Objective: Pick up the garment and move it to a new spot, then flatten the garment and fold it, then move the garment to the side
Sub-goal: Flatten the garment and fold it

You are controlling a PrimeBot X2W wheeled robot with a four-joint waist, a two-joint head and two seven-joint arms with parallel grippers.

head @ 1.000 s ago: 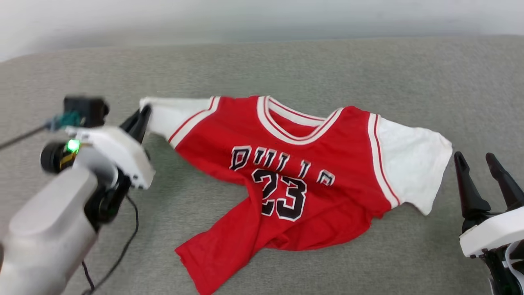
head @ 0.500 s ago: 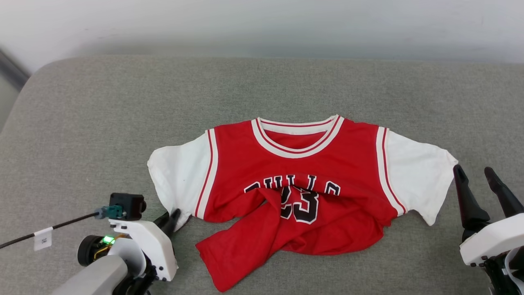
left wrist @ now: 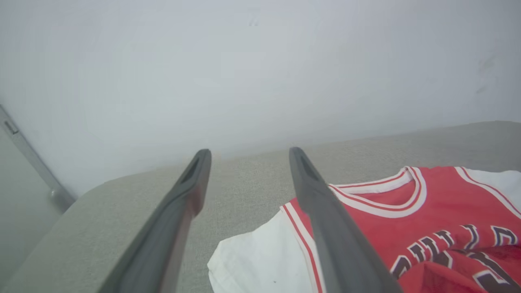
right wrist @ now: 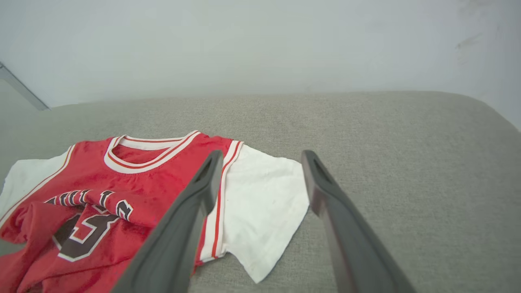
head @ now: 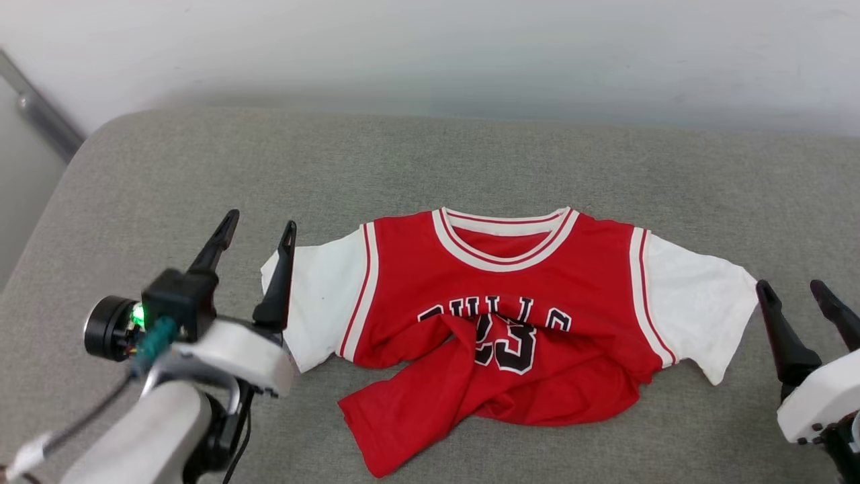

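While its collar and both white sleeves are spread flat, the shirt [head: 510, 282] is seen lying face up near the middle of the grey cushion [head: 470, 161], with its lower red half bunched and folded upward, so that part of the black lettering and number is covered. The left gripper [head: 261, 220] is held just beside the sleeve on the robot's left, fingers spread apart with nothing between them. The inner finger does not touch the cloth. The right gripper [head: 789, 286] is held just off the edge of the other sleeve, its fingers likewise parted and empty. A pale wall [head: 430, 54] is seen behind the cushion.
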